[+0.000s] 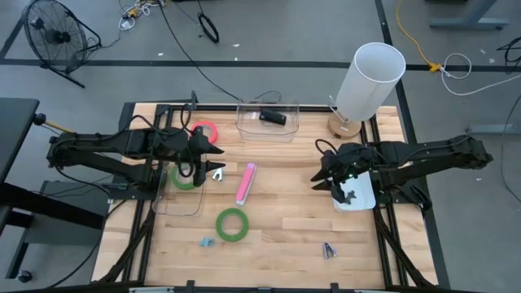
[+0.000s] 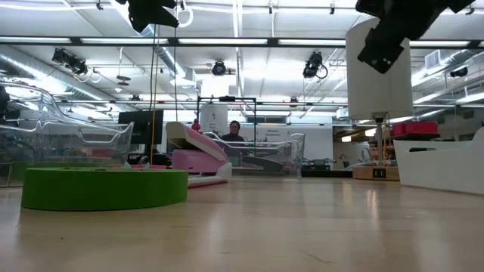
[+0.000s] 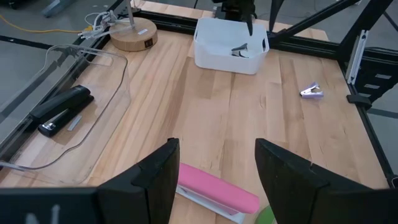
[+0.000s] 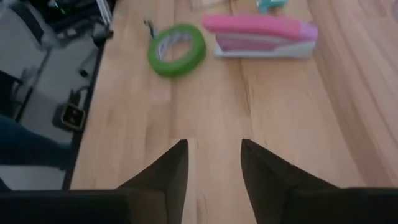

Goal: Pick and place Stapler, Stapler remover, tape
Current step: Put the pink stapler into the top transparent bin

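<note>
From where I stand, the right end effector (image 1: 341, 189) hangs empty with its fingers apart over bare table left of the white bin (image 1: 361, 198), so it should swing across to the pink stapler (image 1: 245, 183) lying mid-table, squaring up over it before lowering.

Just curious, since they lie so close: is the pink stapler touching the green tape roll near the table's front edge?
Apart. The high view shows bare wood between the pink stapler and the green tape roll; the right wrist view shows the same gap.
</note>
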### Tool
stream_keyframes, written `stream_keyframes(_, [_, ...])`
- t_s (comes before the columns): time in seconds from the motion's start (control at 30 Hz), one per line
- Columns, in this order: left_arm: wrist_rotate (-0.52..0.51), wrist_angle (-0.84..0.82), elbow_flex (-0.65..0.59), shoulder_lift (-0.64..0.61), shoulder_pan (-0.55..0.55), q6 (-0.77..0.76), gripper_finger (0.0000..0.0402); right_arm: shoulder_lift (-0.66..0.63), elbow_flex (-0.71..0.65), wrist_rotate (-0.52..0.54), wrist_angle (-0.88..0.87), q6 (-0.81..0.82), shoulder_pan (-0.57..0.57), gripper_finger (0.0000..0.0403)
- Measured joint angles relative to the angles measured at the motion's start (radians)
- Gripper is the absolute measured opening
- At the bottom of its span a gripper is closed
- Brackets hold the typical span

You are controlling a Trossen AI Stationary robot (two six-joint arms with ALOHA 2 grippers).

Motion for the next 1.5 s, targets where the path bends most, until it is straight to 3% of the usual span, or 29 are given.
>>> stream_keyframes(0.33, [0.006, 0.120, 0.000, 0.000, 0.005, -0.077, 0.0213, 0.005, 0.000, 0.067, 0.073, 0.010, 0.000, 0.0158])
stream_keyframes(0.8, [0.011, 0.114, 0.004, 0.057, 0.008, -0.101, 0.0213, 0.005, 0.000, 0.090, 0.073, 0.010, 0.000, 0.0177])
stream_keyframes(1.1, [0.012, -0.081, 0.205, 0.196, 0.024, -0.088, 0.0213, 0.005, 0.000, 0.133, 0.071, -0.014, -0.003, 0.0177])
stream_keyframes(1.3, [0.011, -0.185, 0.304, 0.286, 0.057, -0.200, 0.0213, 0.005, 0.000, 0.133, 0.068, -0.002, -0.003, 0.0177])
stream_keyframes(1.5, [0.044, -0.199, 0.327, 0.354, 0.087, -0.333, 0.0213, 0.005, 0.000, 0.143, 0.046, 0.026, -0.003, 0.0177])
